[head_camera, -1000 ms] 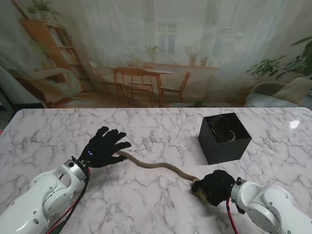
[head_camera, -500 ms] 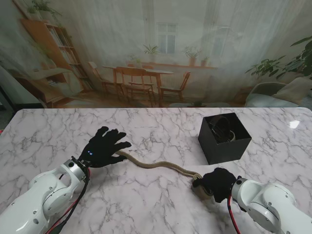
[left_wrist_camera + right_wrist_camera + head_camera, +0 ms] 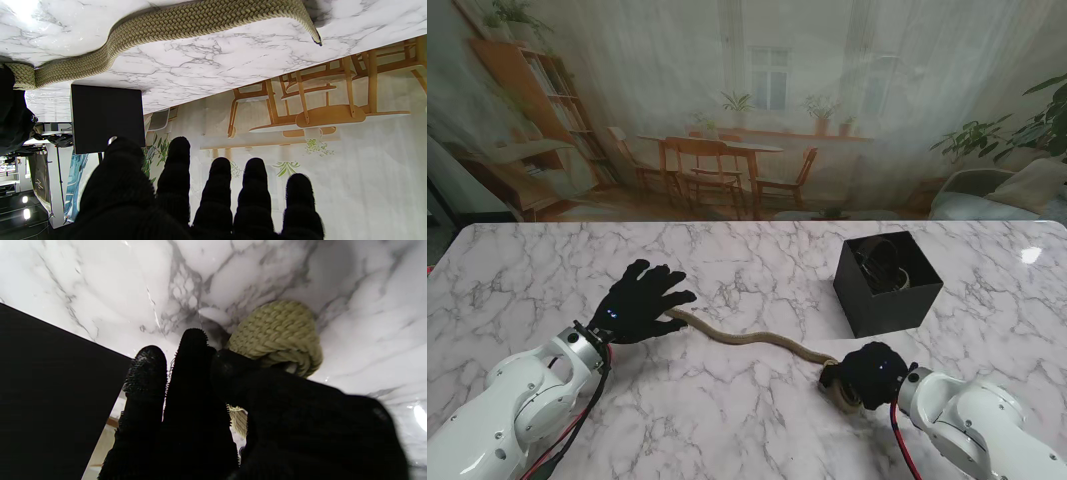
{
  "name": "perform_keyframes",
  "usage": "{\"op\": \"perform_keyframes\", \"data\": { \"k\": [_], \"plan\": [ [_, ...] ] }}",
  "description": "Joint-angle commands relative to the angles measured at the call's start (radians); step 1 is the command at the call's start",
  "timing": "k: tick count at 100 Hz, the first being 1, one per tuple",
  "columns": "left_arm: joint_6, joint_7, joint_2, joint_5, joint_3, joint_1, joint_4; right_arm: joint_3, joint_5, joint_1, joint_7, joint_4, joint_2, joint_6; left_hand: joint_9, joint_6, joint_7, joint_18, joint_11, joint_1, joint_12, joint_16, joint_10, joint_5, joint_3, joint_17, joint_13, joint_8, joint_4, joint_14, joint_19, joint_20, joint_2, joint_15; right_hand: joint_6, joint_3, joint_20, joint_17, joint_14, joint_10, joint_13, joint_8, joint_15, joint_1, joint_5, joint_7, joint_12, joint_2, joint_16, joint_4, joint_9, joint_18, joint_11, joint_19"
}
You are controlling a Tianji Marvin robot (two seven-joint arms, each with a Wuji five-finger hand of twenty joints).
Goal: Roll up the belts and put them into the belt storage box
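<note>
A tan braided belt (image 3: pixel 747 339) snakes across the marble table (image 3: pixel 747 280) between my two hands. Its left end lies under the spread fingers of my left hand (image 3: pixel 640 302), which hovers open above it. Its right end is wound into a small coil (image 3: pixel 839 392), and my right hand (image 3: pixel 872 372) is closing around that coil. The coil (image 3: pixel 280 333) shows past the fingers (image 3: pixel 196 380) in the right wrist view. The black belt storage box (image 3: pixel 886 282) stands farther from me, beyond the right hand, with a dark rolled belt (image 3: pixel 887 265) inside. In the left wrist view the belt (image 3: pixel 166 30) and box (image 3: pixel 106 118) both appear.
The table's far edge meets a printed backdrop of a dining room. White arm segments (image 3: pixel 527 400) rise from both near corners. Bare marble lies to the left of the box and around the belt.
The right hand has rolled the coil slightly leftward and the belt's slack has straightened a little. The left hand has stayed put above the belt's end.
</note>
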Motion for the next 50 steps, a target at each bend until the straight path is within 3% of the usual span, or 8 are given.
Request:
{"op": "perform_keyframes", "data": {
  "k": [1, 7, 19, 25, 35, 40, 43, 50],
  "plan": [
    [-0.001, -0.012, -0.002, 0.0, 0.002, 0.0, 0.001, -0.004, -0.003, -0.002, -0.011, 0.014, -0.002, 0.015, -0.006, 0.016, -0.007, 0.039, -0.008, 0.003, 0.01, 0.004, 0.007, -0.025, -0.027, -0.018, 0.013, 0.005, 0.002, 0.004, -0.037, 0.012, 0.047, -0.03, 0.091, -0.025, 0.064, 0.057, -0.036, -0.187, 0.052, 0.013, 0.039, 0.006, 0.08, 0.119, -0.004, -0.044, 0.019, -0.041, 0.058, -0.035, -0.035, -0.001],
    [-0.001, -0.012, -0.002, 0.0, 0.002, 0.0, 0.0, -0.008, -0.006, 0.001, -0.048, 0.027, -0.002, 0.017, -0.006, 0.016, -0.007, 0.038, -0.008, 0.002, 0.01, 0.003, 0.009, -0.025, -0.027, -0.018, 0.012, 0.005, 0.002, 0.003, -0.037, 0.013, 0.048, -0.03, 0.094, -0.113, 0.123, 0.093, -0.037, -0.176, 0.093, 0.003, 0.065, -0.027, 0.131, 0.139, -0.008, -0.052, 0.025, -0.062, 0.14, -0.029, -0.065, -0.002],
    [-0.001, -0.013, -0.002, 0.0, 0.003, 0.0, 0.0, -0.017, -0.017, 0.003, -0.103, 0.045, -0.002, 0.021, -0.006, 0.015, -0.007, 0.039, -0.008, 0.001, 0.01, 0.004, 0.009, -0.025, -0.028, -0.019, 0.012, 0.005, 0.002, 0.005, -0.037, 0.012, 0.047, -0.03, 0.087, -0.165, 0.194, 0.043, -0.003, -0.139, 0.1, -0.021, 0.136, -0.2, 0.198, 0.153, 0.057, -0.085, 0.049, -0.033, 0.171, 0.066, -0.027, 0.019],
    [-0.001, -0.013, -0.002, 0.0, 0.002, 0.0, 0.0, -0.023, -0.023, 0.004, -0.134, 0.054, -0.002, 0.028, -0.008, 0.015, -0.007, 0.038, -0.009, 0.001, 0.009, 0.004, 0.009, -0.025, -0.028, -0.018, 0.012, 0.005, 0.002, 0.004, -0.037, 0.013, 0.048, -0.031, 0.029, -0.215, 0.271, -0.048, 0.049, -0.077, 0.053, -0.085, 0.168, -0.247, 0.211, 0.247, 0.146, -0.05, 0.093, -0.058, 0.102, 0.172, 0.045, 0.016],
    [-0.001, -0.011, -0.002, 0.0, 0.003, 0.0, 0.0, -0.023, -0.032, 0.0, -0.155, 0.056, -0.002, 0.032, -0.01, 0.016, -0.007, 0.038, -0.009, 0.001, 0.009, 0.004, 0.008, -0.025, -0.027, -0.02, 0.01, 0.005, 0.002, 0.003, -0.038, 0.012, 0.048, -0.031, -0.069, -0.282, 0.301, -0.129, 0.073, -0.009, -0.043, -0.073, 0.172, -0.263, 0.233, 0.379, 0.23, -0.036, 0.124, -0.087, -0.072, 0.228, 0.079, 0.016],
    [-0.001, -0.01, -0.002, 0.001, 0.003, 0.0, 0.001, -0.021, -0.021, -0.004, -0.145, 0.052, -0.004, 0.032, -0.01, 0.017, -0.007, 0.037, -0.009, 0.001, 0.009, 0.003, 0.011, -0.025, -0.028, -0.019, 0.01, 0.005, 0.002, 0.005, -0.038, 0.012, 0.047, -0.031, -0.093, -0.295, 0.299, -0.161, 0.094, 0.038, -0.11, -0.051, 0.153, -0.266, 0.271, 0.436, 0.219, -0.032, 0.117, -0.086, -0.182, 0.258, 0.041, 0.004],
    [-0.001, -0.01, -0.002, 0.001, 0.003, 0.0, 0.001, -0.021, -0.018, -0.005, -0.151, 0.053, -0.004, 0.031, -0.012, 0.017, -0.007, 0.037, -0.01, 0.001, 0.009, 0.004, 0.01, -0.025, -0.028, -0.019, 0.011, 0.005, 0.002, 0.004, -0.038, 0.012, 0.048, -0.03, -0.095, -0.298, 0.298, -0.167, 0.097, 0.043, -0.128, -0.047, 0.147, -0.267, 0.285, 0.45, 0.209, -0.032, 0.112, -0.086, -0.208, 0.268, 0.027, -0.001],
    [-0.001, -0.009, -0.002, 0.001, 0.003, 0.0, 0.001, -0.018, -0.012, -0.008, -0.147, 0.05, -0.005, 0.029, -0.014, 0.016, -0.007, 0.037, -0.01, 0.0, 0.009, 0.003, 0.01, -0.025, -0.028, -0.02, 0.009, 0.005, 0.002, 0.004, -0.038, 0.012, 0.048, -0.031, -0.091, -0.311, 0.293, -0.189, 0.118, 0.098, -0.193, -0.099, 0.123, -0.274, 0.339, 0.494, 0.124, -0.037, 0.065, -0.082, -0.294, 0.309, -0.017, -0.026]
  ]
}}
